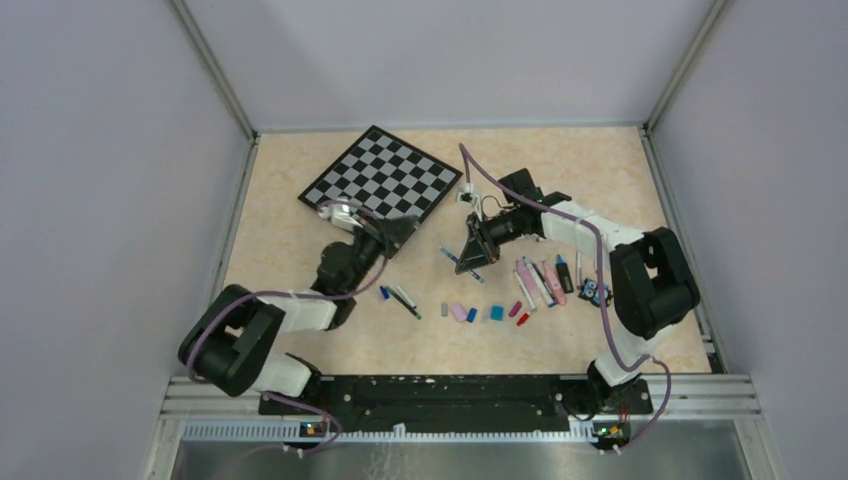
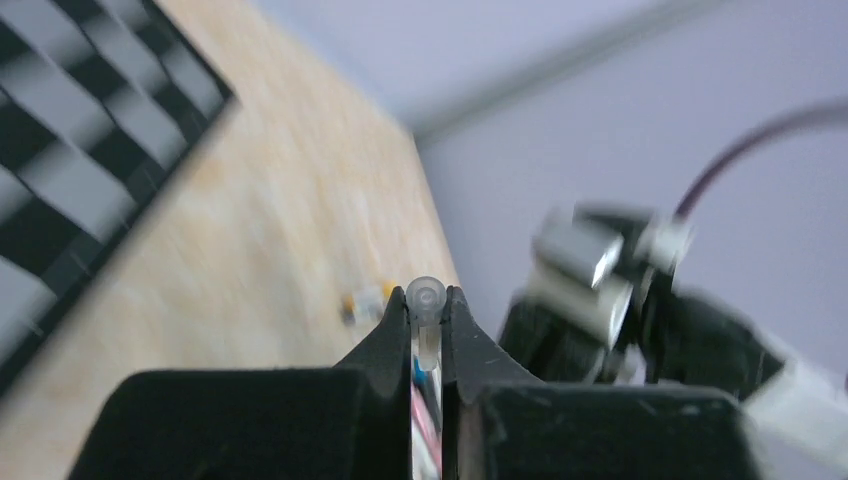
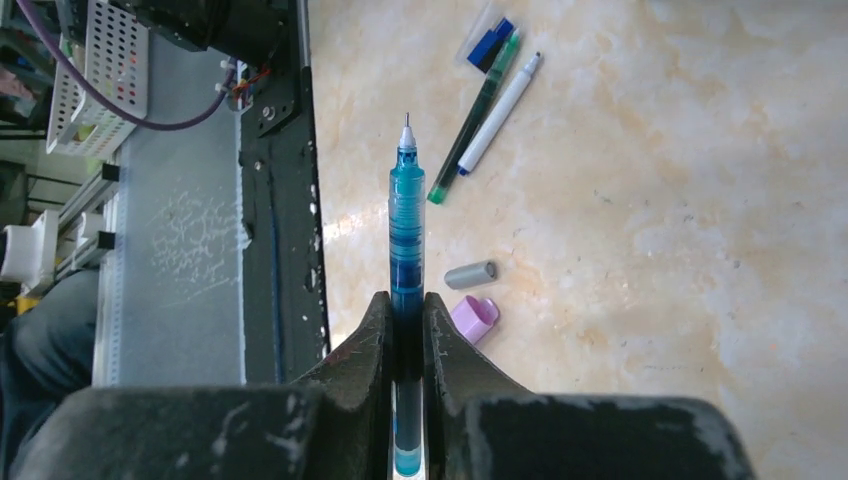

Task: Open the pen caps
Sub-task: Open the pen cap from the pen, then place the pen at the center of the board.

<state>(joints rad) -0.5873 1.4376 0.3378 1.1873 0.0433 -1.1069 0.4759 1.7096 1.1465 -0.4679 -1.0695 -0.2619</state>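
My right gripper [image 3: 406, 300] is shut on a teal-blue pen [image 3: 406, 200] whose bare tip points away from the jaws; in the top view this gripper [image 1: 470, 258] hangs over the middle of the table. My left gripper [image 2: 427, 312] is shut on a small clear pen cap [image 2: 427, 295]; in the top view it [image 1: 402, 234] is near the checkered board's corner, left of the right gripper. Loose caps lie in a row on the table: grey [image 1: 445, 309], pink [image 1: 458, 312], blue [image 1: 471, 314], teal [image 1: 497, 313] and red [image 1: 522, 319]. The grey cap [image 3: 470, 274] and pink cap [image 3: 474, 316] also show in the right wrist view.
The checkered board [image 1: 385, 175] lies at the back left. Two thin pens [image 1: 403, 299] lie left of the caps. Several pink highlighters and pens [image 1: 541, 282] lie at the right, with a small black-and-blue figure [image 1: 592, 291] beside them. A small white part of my left arm shows near the board.
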